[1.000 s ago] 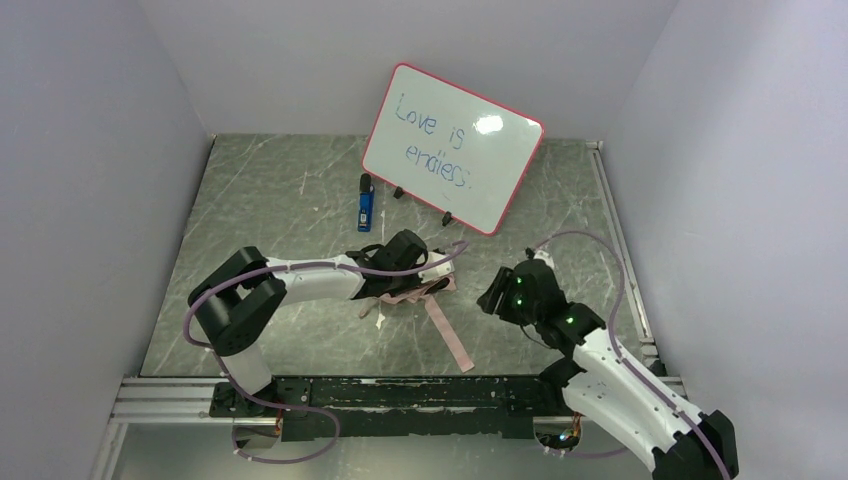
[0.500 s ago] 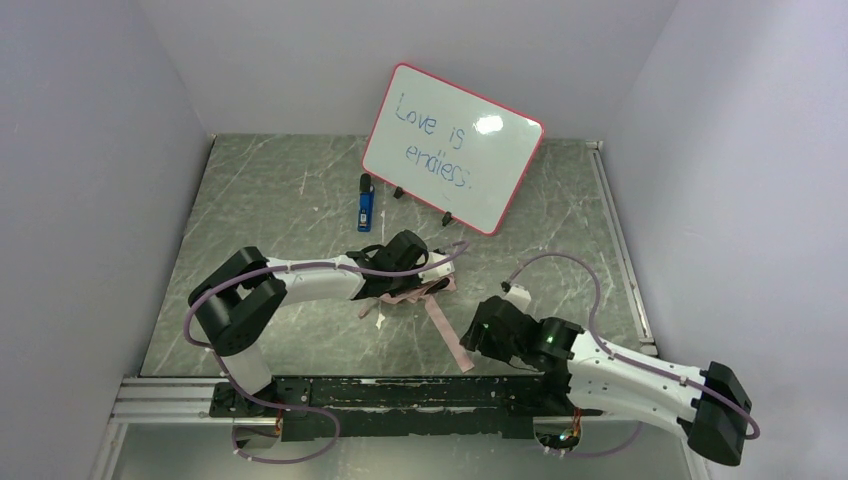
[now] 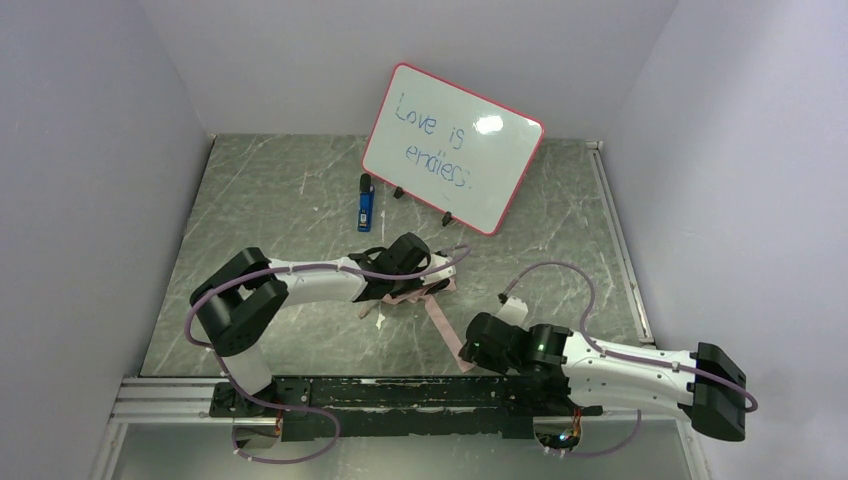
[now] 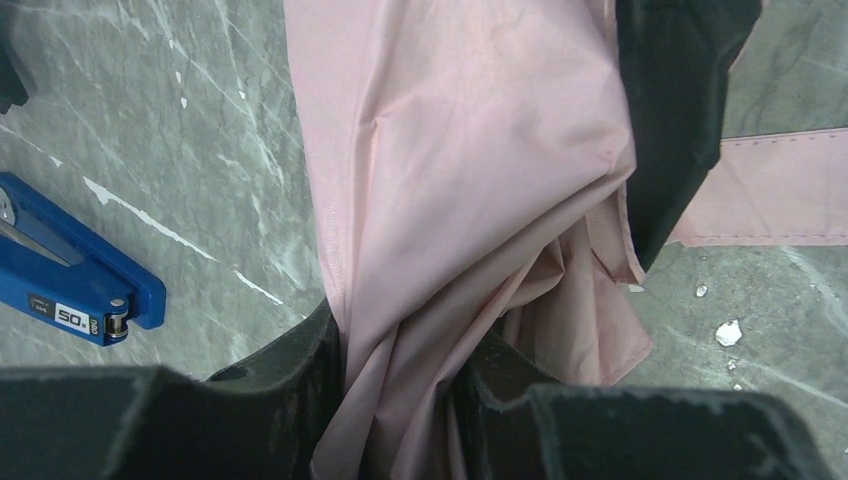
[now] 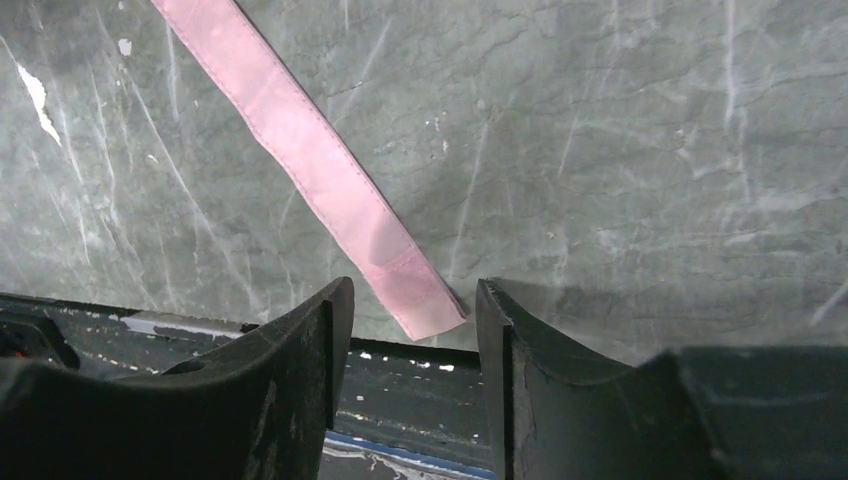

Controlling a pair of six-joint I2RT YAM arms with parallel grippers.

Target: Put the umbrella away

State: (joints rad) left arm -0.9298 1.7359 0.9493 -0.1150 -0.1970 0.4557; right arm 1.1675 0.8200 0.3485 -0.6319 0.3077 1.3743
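Pink umbrella (image 4: 460, 180) in left gripper (image 4: 400, 370); strap (image 5: 300, 140) end at right gripper (image 5: 412, 290).

umbrella (image 3: 445, 287): from above, your left arm (image 3: 310, 275) covers most of it; you see only pink folds and the strap (image 5: 310, 160).
strap: its far end leaves the right wrist view's top edge.
blue stapler (image 4: 70, 270): cut off at the left wrist view's left edge.

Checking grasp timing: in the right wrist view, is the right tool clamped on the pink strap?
No: the right tool stands open, the strap lying flat on the table between its fingers.
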